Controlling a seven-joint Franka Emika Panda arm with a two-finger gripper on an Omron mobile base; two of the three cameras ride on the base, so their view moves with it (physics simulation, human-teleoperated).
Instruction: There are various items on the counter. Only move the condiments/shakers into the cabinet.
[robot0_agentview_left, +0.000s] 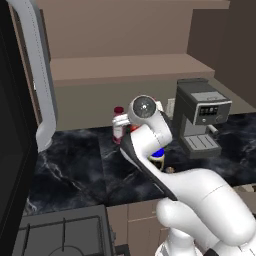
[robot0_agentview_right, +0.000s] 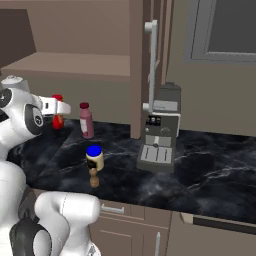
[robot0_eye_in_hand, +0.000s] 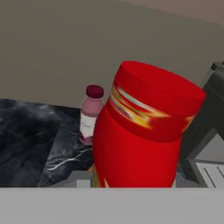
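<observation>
Gripping the red squeeze bottle (robot0_eye_in_hand: 144, 131), my gripper (robot0_agentview_right: 59, 111) hides its middle; it hangs above the counter (robot0_agentview_right: 210, 170), just beside the pink bottle (robot0_agentview_right: 86, 120), below the open cabinet (robot0_agentview_right: 75, 62).

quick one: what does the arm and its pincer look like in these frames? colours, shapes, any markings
Arm: glossy white rounded shells with black bands at the joints, plus a round dark grey cap with a bright centre on one joint. No cables or lettering visible. Pincer: a small white boxy hand; its fingertips aren't clear.
</observation>
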